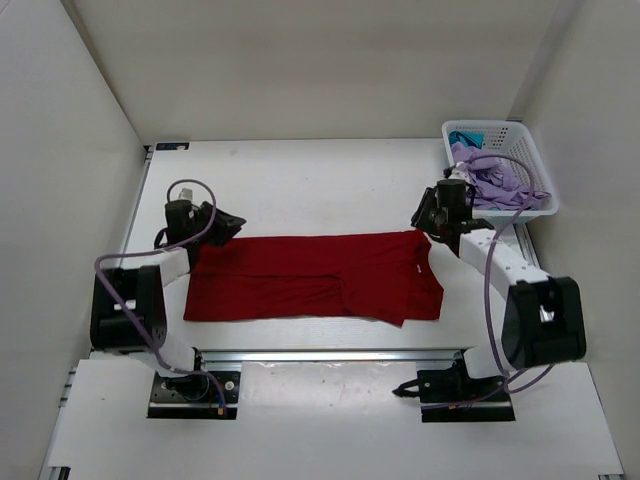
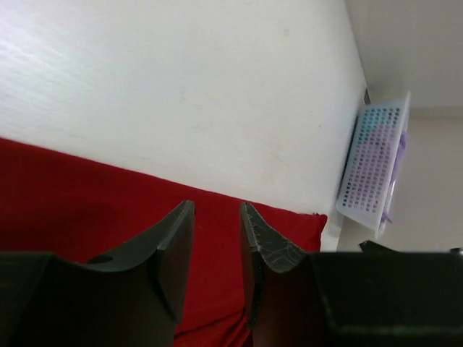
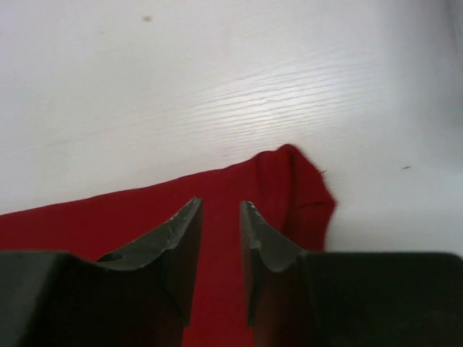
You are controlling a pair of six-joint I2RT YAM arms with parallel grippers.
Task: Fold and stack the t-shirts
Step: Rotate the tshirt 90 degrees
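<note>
Plainly, both pairs of jaws stand parted, gripping nothing. The left gripper [image 2: 217,206] is at the far left edge of the dark red t-shirt [image 1: 310,275], the right gripper [image 3: 221,204] at its far right corner; whether the fingertips touch the cloth I cannot tell. The shirt lies flat as a long band, creased near its middle, on the white table [image 1: 300,180]; pale walls close it in. A lavender t-shirt [image 1: 495,180] and a teal t-shirt [image 1: 462,137] sit bundled in the white basket [image 1: 500,127] at the far right corner — just beyond the right gripper.
</note>
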